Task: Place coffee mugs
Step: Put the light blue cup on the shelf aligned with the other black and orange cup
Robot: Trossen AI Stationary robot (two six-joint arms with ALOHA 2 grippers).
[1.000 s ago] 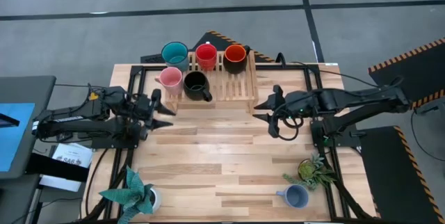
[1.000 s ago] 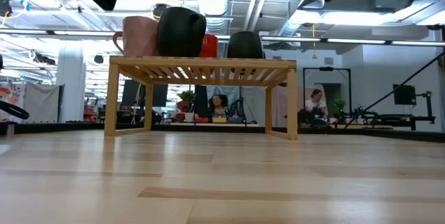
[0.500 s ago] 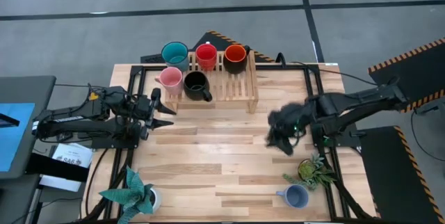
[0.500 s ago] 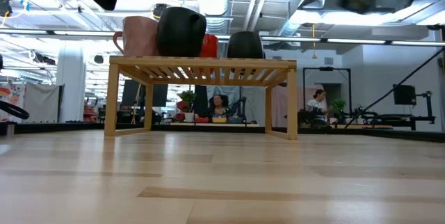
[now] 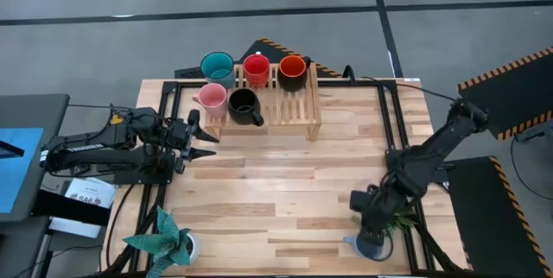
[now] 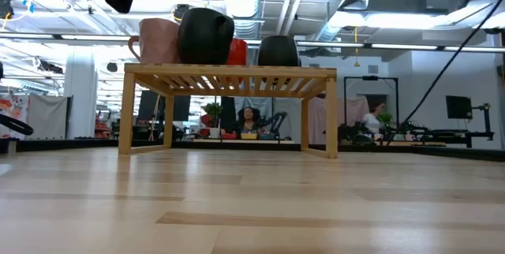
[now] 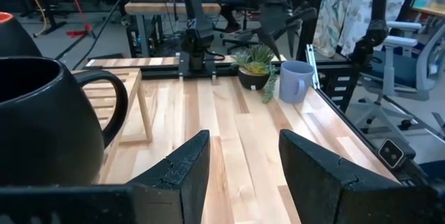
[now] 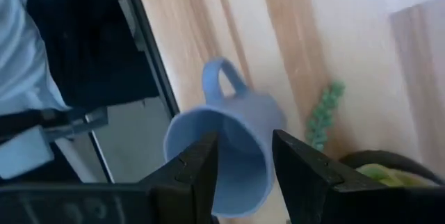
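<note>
Five coffee mugs stand on a slatted wooden rack (image 5: 294, 105) at the table's far side: teal (image 5: 217, 65), red (image 5: 256, 68), orange-and-dark (image 5: 292, 69), pink (image 5: 212, 98) and black (image 5: 244, 105). The pale blue mug (image 5: 371, 247) stands upright on the table near the front right corner. My right gripper (image 5: 366, 224) hangs open just above it, pointing steeply down. In the right wrist view the mug (image 8: 229, 140) shows beyond my open gripper (image 8: 243, 182), untouched. My left gripper (image 5: 204, 140) waits open and level at the rack's left end, beside the black mug (image 7: 42, 126).
A small pot with a green plant (image 5: 395, 213) stands right beside my right gripper and the pale blue mug. Another pot with teal leaves (image 5: 164, 239) is at the front left corner. Black frame rails (image 5: 384, 114) run along the table's sides. The middle of the table is bare wood.
My right gripper has swung from the rack's right end toward the table's near right corner and down. It has tipped from level to pointing steeply down and has rolled. It now hangs over the pale blue mug and has left the low view.
</note>
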